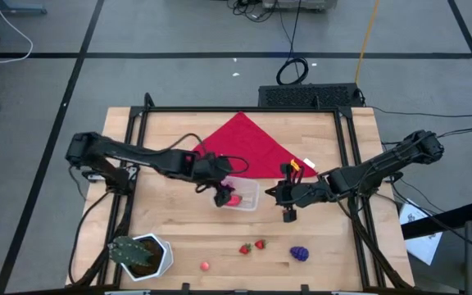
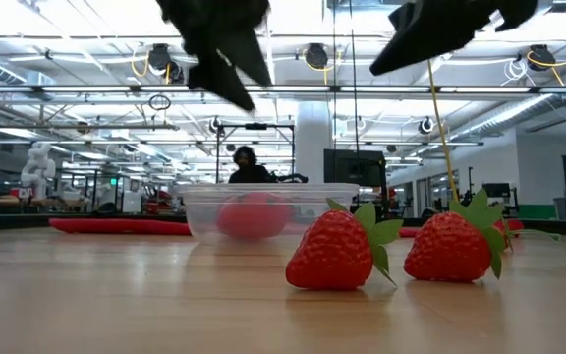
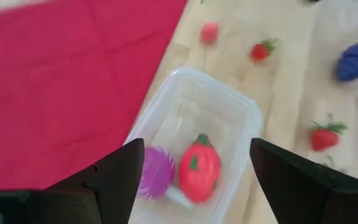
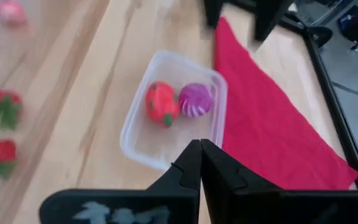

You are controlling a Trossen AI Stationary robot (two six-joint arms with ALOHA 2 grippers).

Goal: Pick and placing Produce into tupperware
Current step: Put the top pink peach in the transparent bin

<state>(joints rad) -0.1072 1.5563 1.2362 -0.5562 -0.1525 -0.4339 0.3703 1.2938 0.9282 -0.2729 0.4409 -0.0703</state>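
The left gripper (image 3: 191, 177) hangs open above the tupperware (image 1: 242, 195) mid-bench, apparently having dropped produce in; the right gripper (image 1: 288, 215), closed and empty, waits beside it; strawberries (image 1: 252, 246) lie toward the front edge.

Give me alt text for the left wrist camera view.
Open left tool above a clear tub holding a red fruit and a purple ball. Red cloth lies beside it; strawberries and grapes lie beyond.

Two dark jointed arms, black cables
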